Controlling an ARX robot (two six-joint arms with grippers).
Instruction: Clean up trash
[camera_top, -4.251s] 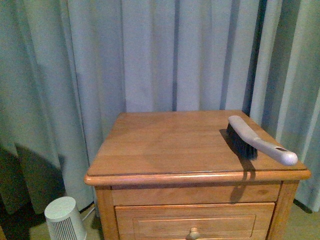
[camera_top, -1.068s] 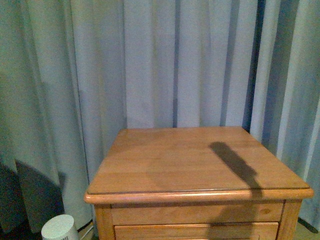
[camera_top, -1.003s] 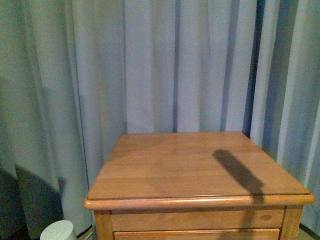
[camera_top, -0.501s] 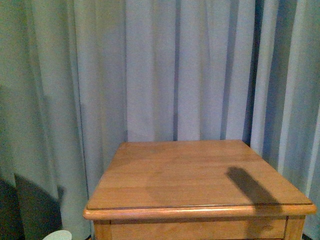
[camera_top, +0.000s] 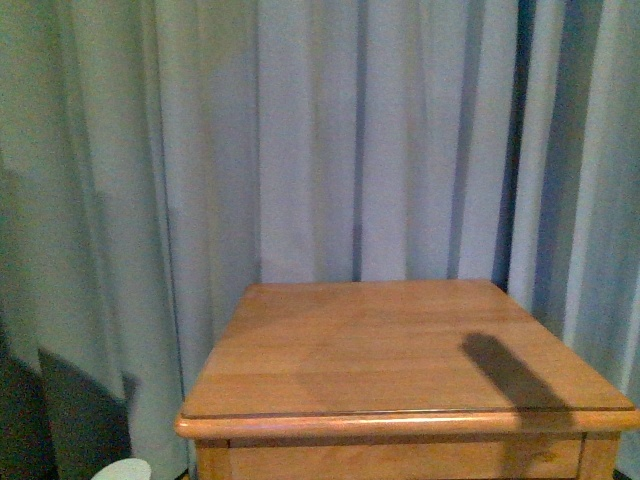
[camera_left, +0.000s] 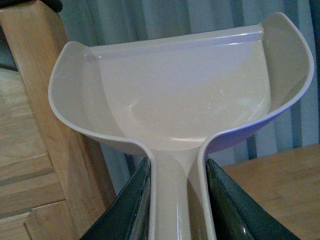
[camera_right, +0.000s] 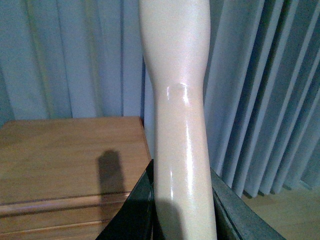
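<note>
The trash is out of view in every frame. A beige dustpan (camera_left: 185, 95) fills the left wrist view, and its pan holds nothing. My left gripper (camera_left: 177, 200) is shut on its handle, dark fingers (camera_left: 127, 210) pressed to both sides. In the right wrist view the cream brush (camera_right: 177, 100) handle rises between dark fingers (camera_right: 135, 210), with my right gripper (camera_right: 182, 210) shut on it; the bristles are out of frame. Neither gripper shows in the front view, where only a long shadow (camera_top: 505, 372) lies on the wooden nightstand (camera_top: 400, 345).
Pale grey-blue curtains (camera_top: 330, 140) hang behind the nightstand. A white round object (camera_top: 120, 470) peeks in at the floor's left. The left wrist view shows wooden furniture (camera_left: 30, 125) close beside the dustpan. Beige floor (camera_right: 280, 215) lies right of the nightstand.
The brush that lay on the nightstand's right side is gone from its top; only its shadow remains. The front view has tilted upward, so the nightstand sits lower in frame and its drawer is cut off.
</note>
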